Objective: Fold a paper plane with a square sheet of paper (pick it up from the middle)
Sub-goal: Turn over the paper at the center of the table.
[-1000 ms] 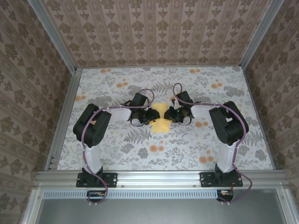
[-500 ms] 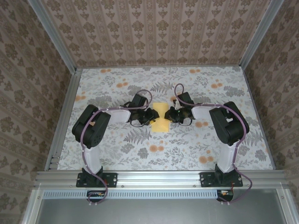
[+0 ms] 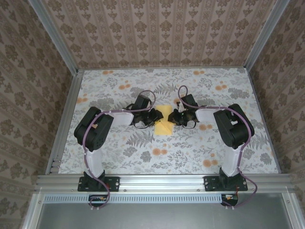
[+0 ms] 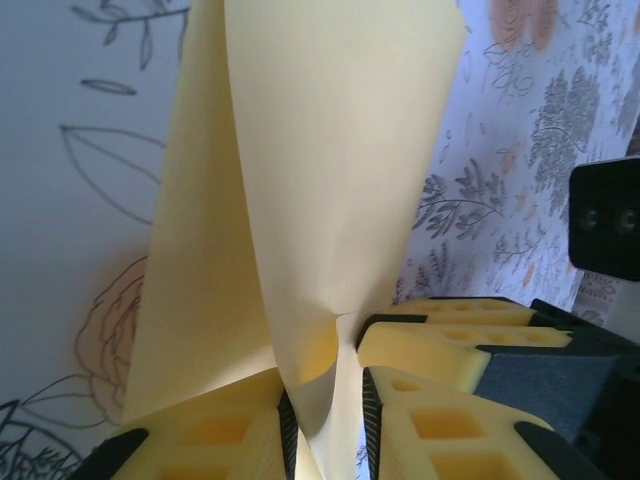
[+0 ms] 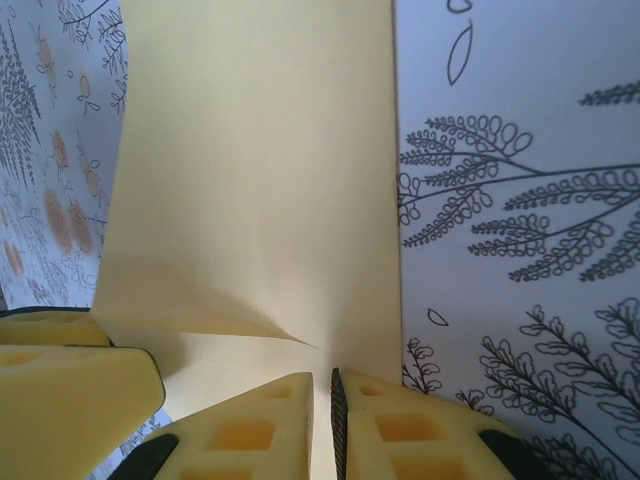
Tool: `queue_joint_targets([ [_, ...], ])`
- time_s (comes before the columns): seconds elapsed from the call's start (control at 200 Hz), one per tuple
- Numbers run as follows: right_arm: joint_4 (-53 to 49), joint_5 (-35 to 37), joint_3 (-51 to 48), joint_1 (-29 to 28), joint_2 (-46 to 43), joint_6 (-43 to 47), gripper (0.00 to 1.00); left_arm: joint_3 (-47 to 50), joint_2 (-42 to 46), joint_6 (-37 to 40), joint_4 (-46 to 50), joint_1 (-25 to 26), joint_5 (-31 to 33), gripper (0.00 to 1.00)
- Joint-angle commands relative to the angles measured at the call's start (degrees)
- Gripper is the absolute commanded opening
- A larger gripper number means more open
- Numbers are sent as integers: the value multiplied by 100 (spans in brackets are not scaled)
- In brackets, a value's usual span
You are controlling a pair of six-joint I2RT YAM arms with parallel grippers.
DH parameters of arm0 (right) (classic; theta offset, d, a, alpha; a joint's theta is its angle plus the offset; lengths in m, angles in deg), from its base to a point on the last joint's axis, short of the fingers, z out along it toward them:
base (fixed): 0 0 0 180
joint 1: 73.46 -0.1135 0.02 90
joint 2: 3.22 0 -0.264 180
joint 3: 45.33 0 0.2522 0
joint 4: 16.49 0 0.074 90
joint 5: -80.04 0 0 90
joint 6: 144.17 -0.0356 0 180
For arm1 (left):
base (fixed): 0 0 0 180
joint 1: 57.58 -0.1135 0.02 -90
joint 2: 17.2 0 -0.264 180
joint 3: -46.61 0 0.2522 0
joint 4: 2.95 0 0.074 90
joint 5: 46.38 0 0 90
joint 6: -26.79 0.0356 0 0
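Now one yellow paper (image 3: 164, 120) is sitting mid-cloth (image 3: 119, 81), between two arms. The left gripper (image 4: 325, 425) has been narrowing over the last second and is now closing around the paper's near fold. The right gripper (image 5: 322, 420), its fingers a little apart, is resting on the paper. With both grippers at the paper, a crease looks ready to be formed.

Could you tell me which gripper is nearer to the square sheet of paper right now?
Neither: the left gripper is closing around a fold of the square sheet of paper, the right gripper is resting on the sheet, both touching it.
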Motion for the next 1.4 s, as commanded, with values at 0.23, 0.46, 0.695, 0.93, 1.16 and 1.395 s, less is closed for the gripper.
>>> queue_joint_targets([
  [0.23,-306,180,-173,23,-4,-3,15,-26,-87,332,95,-83,276,11],
  [0.46,-403,72,-133,98,-779,131,26,-202,144,970,657,-96,410,4],
  [0.695,-1056,1280,-314,273,-2417,506,62,-780,1102,2457,2603,-87,1015,4],
  [0.93,-1208,2196,-712,456,-3545,779,77,-1905,1764,4025,5068,73,2879,4],
  [1.16,-1123,2603,-1219,596,-4292,819,83,-2844,1314,4949,6121,708,5864,4],
  [1.395,-1318,2900,-1525,813,-4894,668,89,-3245,115,5025,6311,1345,7323,4],
])
